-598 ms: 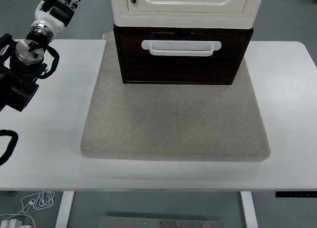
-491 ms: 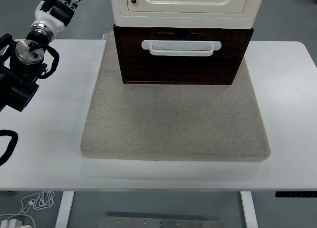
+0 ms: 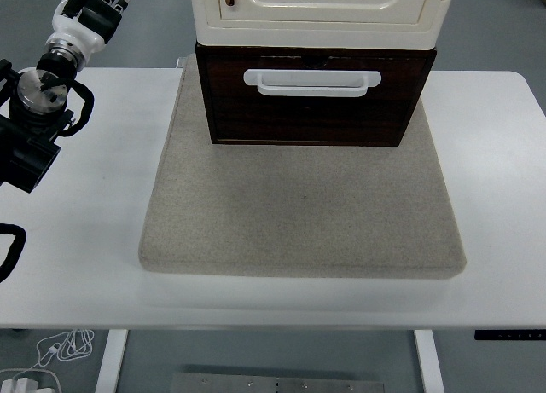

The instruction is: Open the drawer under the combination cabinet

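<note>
No text, label, brand, number or sign can be read anywhere. The cream cabinet (image 3: pixel 316 5), the dark drawer (image 3: pixel 316 107) with its white handle (image 3: pixel 311 83), the grey mat (image 3: pixel 303 210) and the white table (image 3: pixel 77 239) all carry plain, unmarked surfaces.
</note>
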`<action>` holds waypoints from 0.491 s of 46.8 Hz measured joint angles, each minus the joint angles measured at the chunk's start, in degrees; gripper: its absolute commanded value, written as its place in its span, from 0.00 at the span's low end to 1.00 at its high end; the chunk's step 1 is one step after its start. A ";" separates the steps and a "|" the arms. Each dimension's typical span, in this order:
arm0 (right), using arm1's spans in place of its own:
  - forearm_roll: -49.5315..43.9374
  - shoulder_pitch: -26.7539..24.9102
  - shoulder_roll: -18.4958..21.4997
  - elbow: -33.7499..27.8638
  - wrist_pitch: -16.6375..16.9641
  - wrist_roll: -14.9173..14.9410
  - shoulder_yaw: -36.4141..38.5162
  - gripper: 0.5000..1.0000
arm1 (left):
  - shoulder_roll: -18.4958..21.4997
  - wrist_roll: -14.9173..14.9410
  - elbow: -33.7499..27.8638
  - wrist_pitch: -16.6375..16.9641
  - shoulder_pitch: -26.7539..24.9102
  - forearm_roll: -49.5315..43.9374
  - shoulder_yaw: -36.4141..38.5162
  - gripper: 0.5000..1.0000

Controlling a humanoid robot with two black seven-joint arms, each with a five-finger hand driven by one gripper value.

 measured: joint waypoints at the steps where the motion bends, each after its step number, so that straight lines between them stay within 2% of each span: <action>1: 0.00 0.00 0.00 0.00 0.00 0.00 0.00 0.86 | 0.00 0.00 0.01 -0.14 0.00 0.13 0.10 1.00; 16: 0.00 0.01 0.00 0.00 0.00 0.00 0.00 0.86 | 0.60 -0.12 -1.46 -0.88 0.20 9.35 1.59 1.00; 23: 0.00 0.01 0.00 0.00 0.00 0.00 0.00 0.86 | 4.91 0.04 -6.61 -2.08 0.20 14.09 1.69 1.00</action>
